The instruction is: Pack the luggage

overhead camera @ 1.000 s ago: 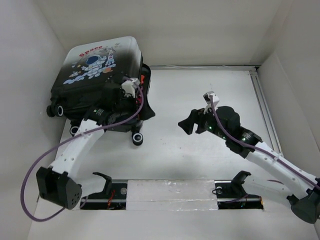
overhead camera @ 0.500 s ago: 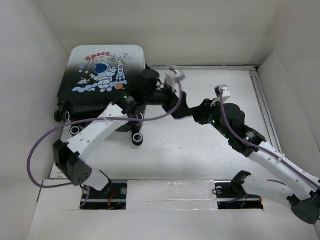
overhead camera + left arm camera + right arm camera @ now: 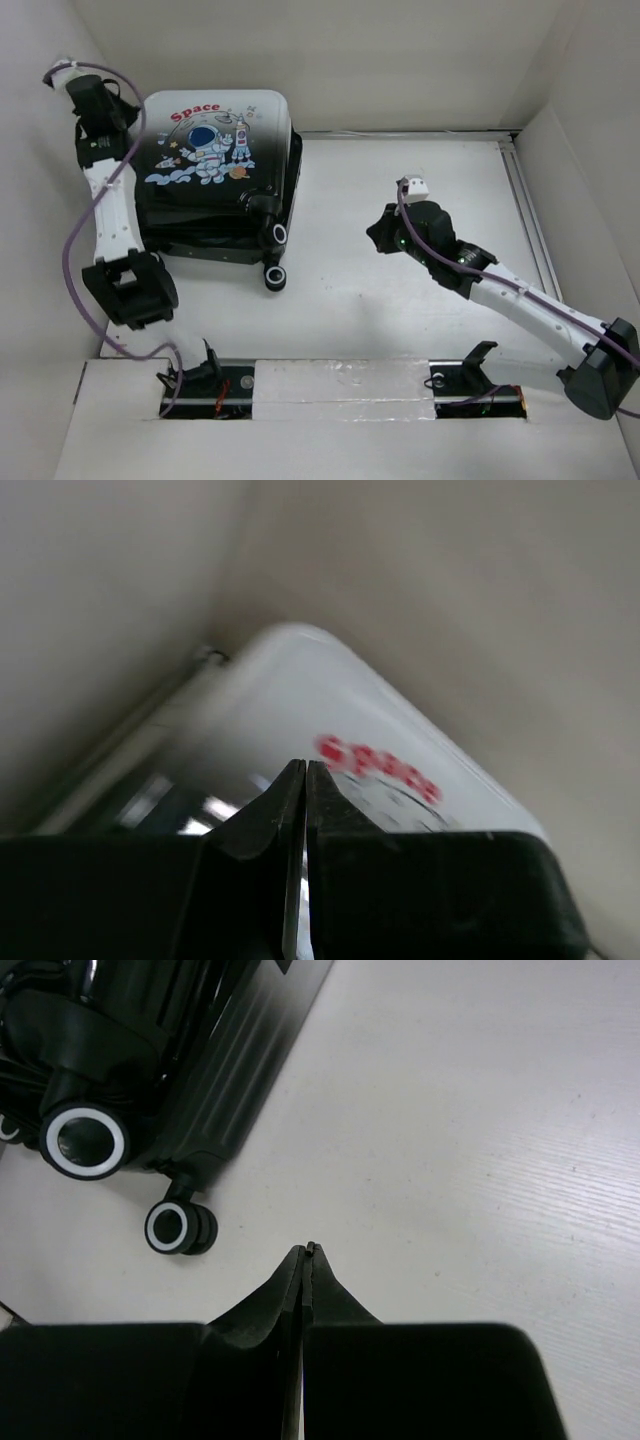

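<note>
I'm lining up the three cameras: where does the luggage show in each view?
Top external: luggage upper left, print up.
Left wrist: centre, white end.
Right wrist: upper left corner, wheeled end.
Shared: "Space" print in top and left wrist; wheels in top and right wrist.

left arm [image 3: 110, 215]: raised from its base at 8 o'clock of the top view and stretched toward 11 o'clock; the wrist is held at the 10 o'clock corner.
left tool [image 3: 305, 767]: the fingers are pressed together tip to tip; nothing is gripped.
right arm [image 3: 520, 295]: extended from its base at 4 o'clock toward 10 o'clock; the wrist is placed near the middle of the view.
right tool [image 3: 307, 1250]: the fingers are brought fully together; nothing is held.
</note>
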Robot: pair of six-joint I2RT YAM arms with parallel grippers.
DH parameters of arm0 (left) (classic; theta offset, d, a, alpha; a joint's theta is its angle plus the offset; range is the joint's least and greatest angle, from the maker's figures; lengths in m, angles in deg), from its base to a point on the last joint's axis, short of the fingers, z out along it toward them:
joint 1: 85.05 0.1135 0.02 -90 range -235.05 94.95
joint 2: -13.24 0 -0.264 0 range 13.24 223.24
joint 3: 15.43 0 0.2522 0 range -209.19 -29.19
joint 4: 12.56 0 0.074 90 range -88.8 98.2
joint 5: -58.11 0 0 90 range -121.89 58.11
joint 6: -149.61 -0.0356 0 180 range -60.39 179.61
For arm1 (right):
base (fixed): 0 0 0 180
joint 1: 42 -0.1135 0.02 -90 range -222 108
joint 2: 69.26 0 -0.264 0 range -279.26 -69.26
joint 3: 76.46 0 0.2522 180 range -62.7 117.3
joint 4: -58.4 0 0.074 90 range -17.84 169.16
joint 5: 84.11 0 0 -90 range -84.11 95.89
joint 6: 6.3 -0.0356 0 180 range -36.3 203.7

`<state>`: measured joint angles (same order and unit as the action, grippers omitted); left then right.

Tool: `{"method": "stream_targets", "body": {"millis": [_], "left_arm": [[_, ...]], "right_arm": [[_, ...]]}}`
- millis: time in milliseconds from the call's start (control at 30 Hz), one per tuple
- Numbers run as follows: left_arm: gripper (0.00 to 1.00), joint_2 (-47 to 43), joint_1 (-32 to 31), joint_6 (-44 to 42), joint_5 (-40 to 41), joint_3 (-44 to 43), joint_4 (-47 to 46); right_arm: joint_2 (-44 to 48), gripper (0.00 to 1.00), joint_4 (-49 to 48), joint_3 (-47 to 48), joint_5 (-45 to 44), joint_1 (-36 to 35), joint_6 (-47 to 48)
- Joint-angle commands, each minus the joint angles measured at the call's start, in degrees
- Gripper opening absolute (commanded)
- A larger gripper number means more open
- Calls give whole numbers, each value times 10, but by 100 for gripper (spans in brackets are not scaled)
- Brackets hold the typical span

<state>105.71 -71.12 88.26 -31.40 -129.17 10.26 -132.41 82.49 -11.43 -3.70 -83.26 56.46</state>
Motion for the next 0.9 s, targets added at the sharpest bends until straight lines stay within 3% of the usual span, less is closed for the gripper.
{"method": "stream_targets", "body": {"millis": [0,167,333,433,600,700,867], "left_arm": [[0,92,54,-16,74,-88,76],[0,186,81,-45,115,-150,116],[0,324,81,-68,110,-275,199],[0,337,71,-74,44,-231,183],[0,325,-17,-58,-2,-123,134],[0,297,-68,-23,-38,-50,100],[0,223,-105,26,-96,76,23]], "right_arm": [[-23,0,-41,13,31,1,-1],[-41,0,-58,13,41,1,-1],[-46,0,-63,2,47,1,-1],[-53,0,-68,2,34,1,-1],[-109,30,-74,45,8,1,-11],[-122,41,-63,79,-18,24,-19],[-137,51,-69,99,-4,86,-31]]}}
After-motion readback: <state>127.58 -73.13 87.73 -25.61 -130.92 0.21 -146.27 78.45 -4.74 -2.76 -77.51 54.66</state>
